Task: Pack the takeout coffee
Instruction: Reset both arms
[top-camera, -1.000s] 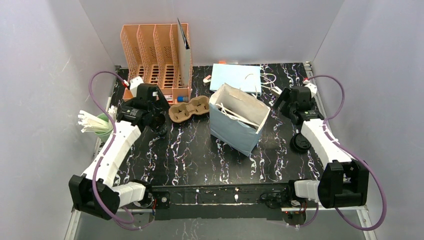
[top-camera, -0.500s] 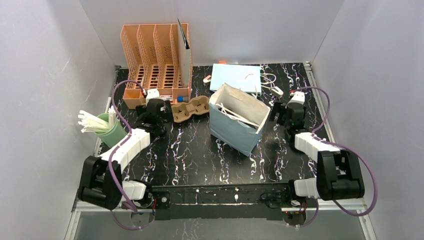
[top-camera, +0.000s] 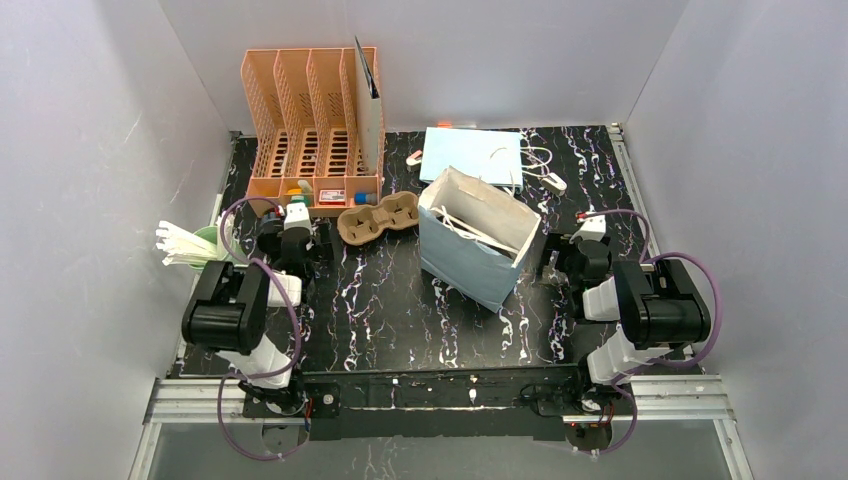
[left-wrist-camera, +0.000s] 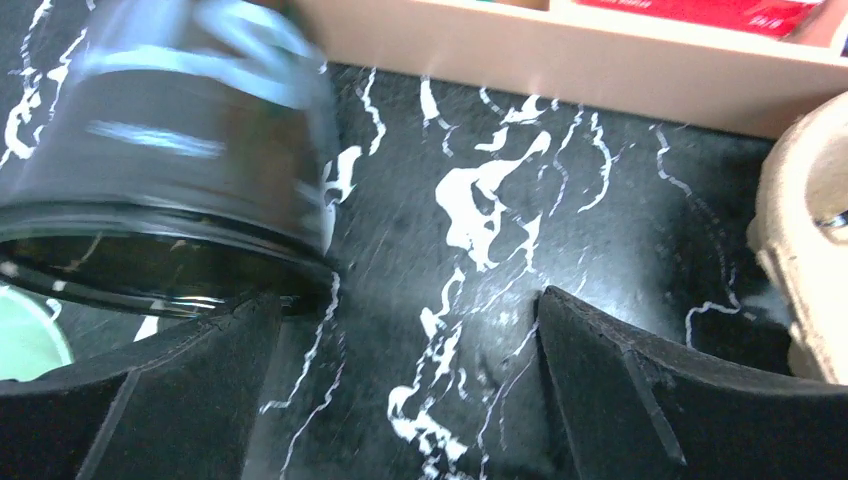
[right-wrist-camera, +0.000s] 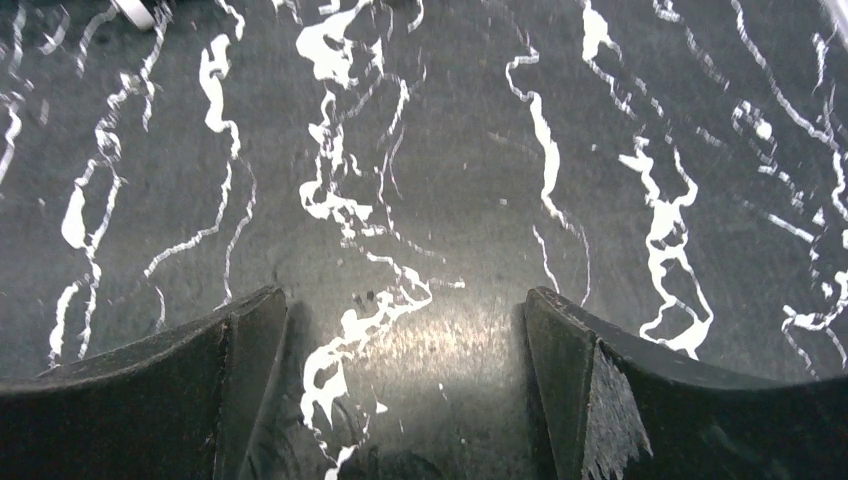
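A dark takeout coffee cup (left-wrist-camera: 170, 150) shows blurred in the left wrist view, just beyond my left finger and outside the jaws. My left gripper (left-wrist-camera: 410, 380) is open over bare black marble tabletop. It sits at the table's left (top-camera: 297, 240). My right gripper (right-wrist-camera: 405, 370) is open too, with only tabletop between its fingers, and it is just right of the standing light-blue paper bag (top-camera: 475, 240). The bag is open at the top. From the top view I cannot make out any coffee cup; the arms cover those spots.
A brown pulp two-cup carrier (top-camera: 378, 217) lies left of the bag, and its edge shows (left-wrist-camera: 800, 260) in the left wrist view. An orange desk organiser (top-camera: 310, 130) stands at the back left. A flat blue bag (top-camera: 470, 155) lies behind. A green cup of white sticks (top-camera: 205, 250) is far left.
Both arms have folded up. The dark cup has shifted left, away from the carrier.
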